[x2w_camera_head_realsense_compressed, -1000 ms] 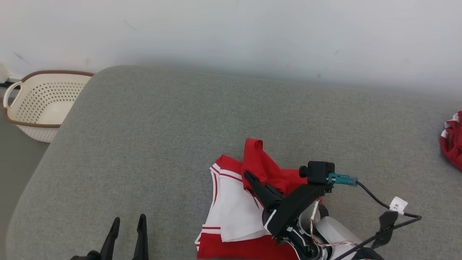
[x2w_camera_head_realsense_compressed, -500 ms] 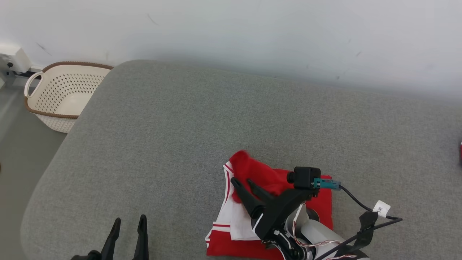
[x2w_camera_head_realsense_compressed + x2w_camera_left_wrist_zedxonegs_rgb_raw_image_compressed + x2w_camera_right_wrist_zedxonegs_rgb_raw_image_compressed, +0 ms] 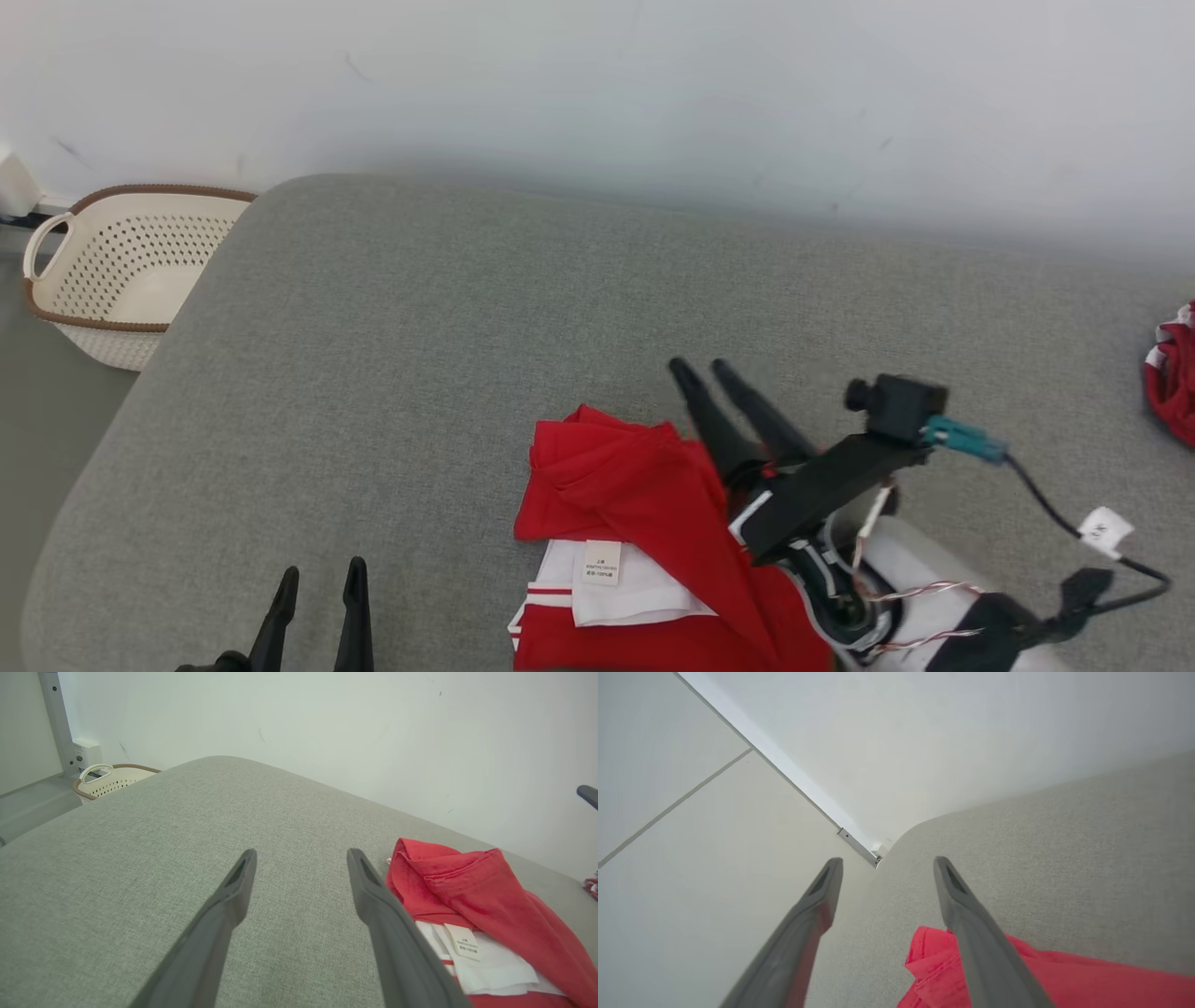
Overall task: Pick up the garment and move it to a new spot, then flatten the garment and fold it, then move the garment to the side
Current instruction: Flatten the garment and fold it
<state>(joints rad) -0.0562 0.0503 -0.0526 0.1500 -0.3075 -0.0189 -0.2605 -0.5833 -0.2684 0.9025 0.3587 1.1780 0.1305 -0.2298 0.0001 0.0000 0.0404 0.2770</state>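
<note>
Garment [image 3: 635, 504], red and white: soft, light, limp cloth, loosely folded at near middle of cushion [image 3: 420, 327]. Right gripper [image 3: 698, 366] wide, empty, over its far right edge; left gripper [image 3: 321, 567] wide, empty, near left. Likely grip: outer hem or corner, both grippers.
</note>
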